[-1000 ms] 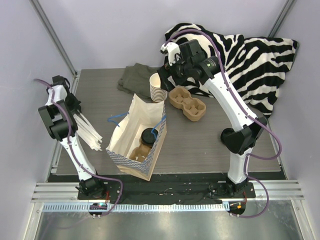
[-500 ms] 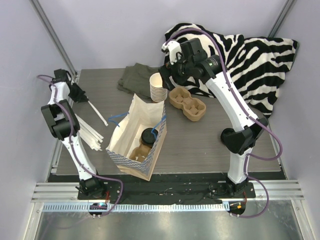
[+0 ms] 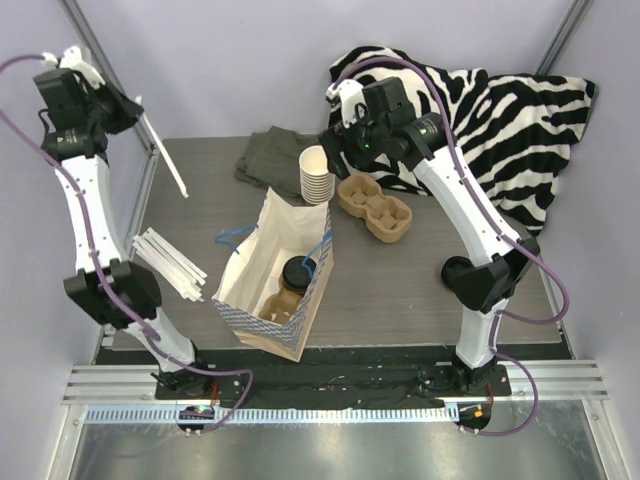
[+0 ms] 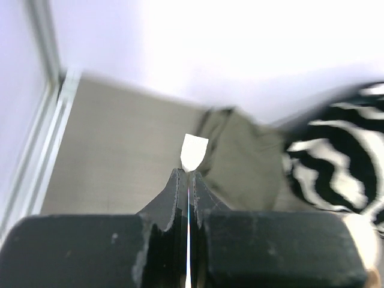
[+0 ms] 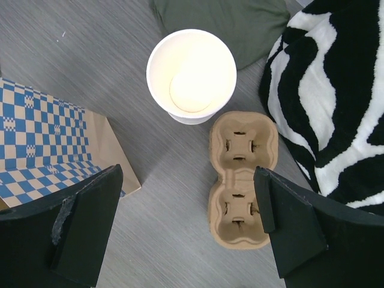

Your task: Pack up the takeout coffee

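The takeout coffee (image 3: 297,271), a brown cup with a black lid, stands inside the open paper bag (image 3: 262,240) in the top view. My left gripper (image 3: 112,104) is raised high at the far left, shut on a white wrapped straw (image 3: 163,155) that hangs down to the right. In the left wrist view the jaws (image 4: 187,175) pinch the straw, and its tip (image 4: 194,151) pokes out. My right gripper (image 3: 334,148) is open and empty, hovering over the cup stack (image 5: 192,75) and the cardboard carrier (image 5: 241,180).
More wrapped straws (image 3: 170,265) lie left of the bag. The stack of cream cups (image 3: 316,175) and the carrier (image 3: 375,207) sit behind the bag. A green cloth (image 3: 272,155) and a zebra blanket (image 3: 500,110) lie at the back. The bag's checkered side (image 5: 42,132) shows in the right wrist view.
My left arm has swung up and to the back left, lifting one straw off the pile. My right arm has barely moved.
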